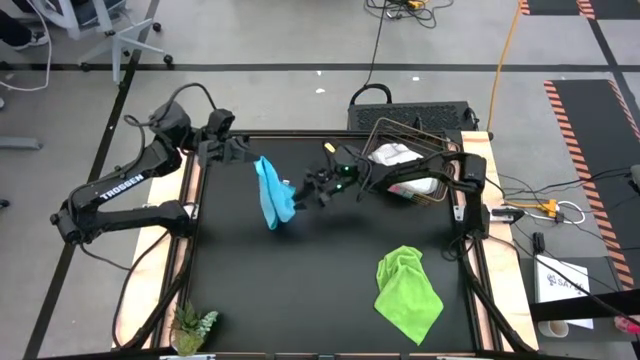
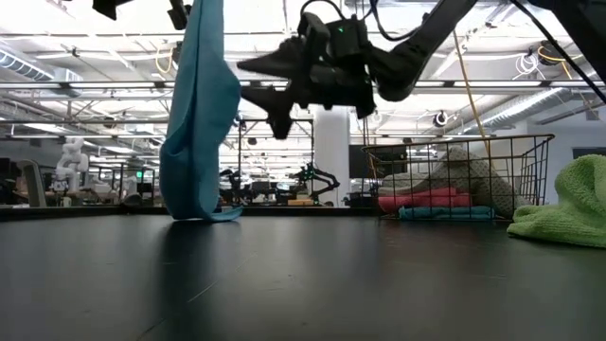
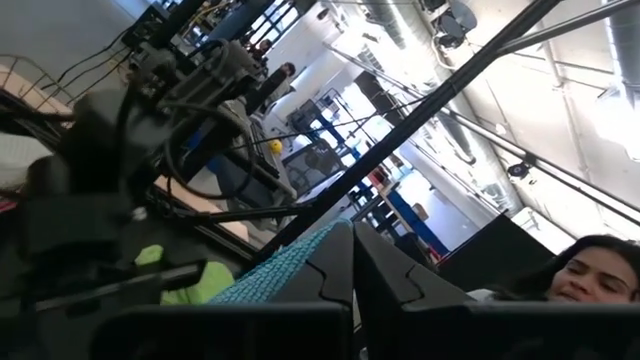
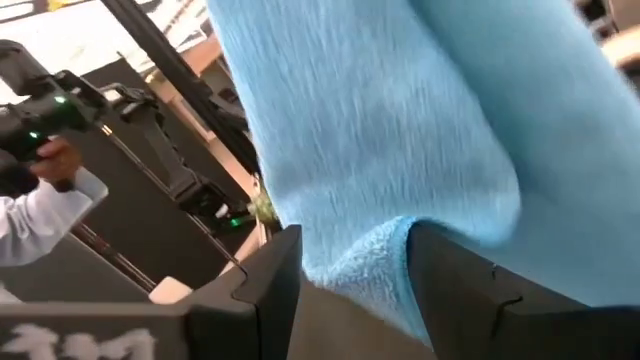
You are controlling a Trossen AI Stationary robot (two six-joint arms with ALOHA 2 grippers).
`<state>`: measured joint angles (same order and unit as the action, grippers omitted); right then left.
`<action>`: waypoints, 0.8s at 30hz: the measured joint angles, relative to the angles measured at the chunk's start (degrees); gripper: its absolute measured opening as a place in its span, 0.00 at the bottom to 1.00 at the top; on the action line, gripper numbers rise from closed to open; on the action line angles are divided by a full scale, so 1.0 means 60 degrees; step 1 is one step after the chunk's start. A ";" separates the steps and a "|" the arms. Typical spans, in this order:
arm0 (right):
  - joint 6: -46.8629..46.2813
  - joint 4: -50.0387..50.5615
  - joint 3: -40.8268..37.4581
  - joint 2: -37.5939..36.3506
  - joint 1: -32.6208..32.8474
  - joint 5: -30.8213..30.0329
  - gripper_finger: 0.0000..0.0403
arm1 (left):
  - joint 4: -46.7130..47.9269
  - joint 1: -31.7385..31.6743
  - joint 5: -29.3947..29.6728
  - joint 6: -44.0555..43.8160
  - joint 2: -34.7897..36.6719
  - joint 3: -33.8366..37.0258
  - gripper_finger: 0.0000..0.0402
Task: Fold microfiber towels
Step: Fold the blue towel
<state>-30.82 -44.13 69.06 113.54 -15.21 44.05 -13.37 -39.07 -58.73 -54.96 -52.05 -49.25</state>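
Observation:
A light blue microfiber towel (image 1: 272, 192) hangs lengthwise from my left gripper (image 1: 248, 157), which is shut on its top over the table's far left. The towel's lower end (image 2: 201, 214) reaches the tabletop. My right gripper (image 2: 254, 83) is open and level, reaching in from the right. Its two fingers stand on either side of the towel's side edge (image 4: 372, 262); I cannot tell whether they touch it. A lime green towel (image 1: 408, 292) lies crumpled on the table at the near right. My left gripper pinches the blue towel's top edge (image 3: 300, 262) between its two shut fingers, which lie about level. The towel hangs below them in a long loose fold, slack, with only its lower end on the table. How many layers are in the pinch is hidden.
A wire basket (image 1: 415, 140) at the far right holds white, pink and blue towels (image 2: 436, 194). A small green plant (image 1: 192, 325) stands at the near left corner. The black table (image 1: 300, 290) lies between them. A person shows beyond the table in both wrist views.

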 joint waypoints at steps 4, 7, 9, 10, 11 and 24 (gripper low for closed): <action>0.0353 -0.0036 0.0318 0.0000 0.0218 -0.0079 0.42 | 0.0066 0.0000 0.0021 0.0086 -0.0004 0.0000 0.02; 0.0514 0.0084 0.0327 0.0000 0.0377 -0.0232 0.42 | 0.0066 0.0000 0.0042 0.0116 -0.0002 0.0000 0.02; 0.0647 0.0207 0.0327 0.0000 0.0454 -0.0348 0.42 | 0.0063 0.0000 0.0046 0.0123 0.0000 0.0000 0.01; 0.0753 0.0263 0.0327 0.0000 0.0491 -0.0384 0.42 | 0.0056 0.0002 0.0046 0.0123 0.0000 0.0000 0.01; 0.0830 0.0356 0.0327 0.0000 0.0527 -0.0469 0.42 | 0.0055 0.0000 0.0046 0.0127 -0.0001 0.0000 0.01; 0.1313 0.0687 0.0323 0.0004 0.0880 -0.1411 0.42 | 0.0037 0.0000 0.0129 0.0141 0.0000 0.0000 0.02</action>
<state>-22.94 -40.00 71.00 113.56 -9.93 35.59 -13.15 -39.07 -57.95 -54.11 -52.05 -49.25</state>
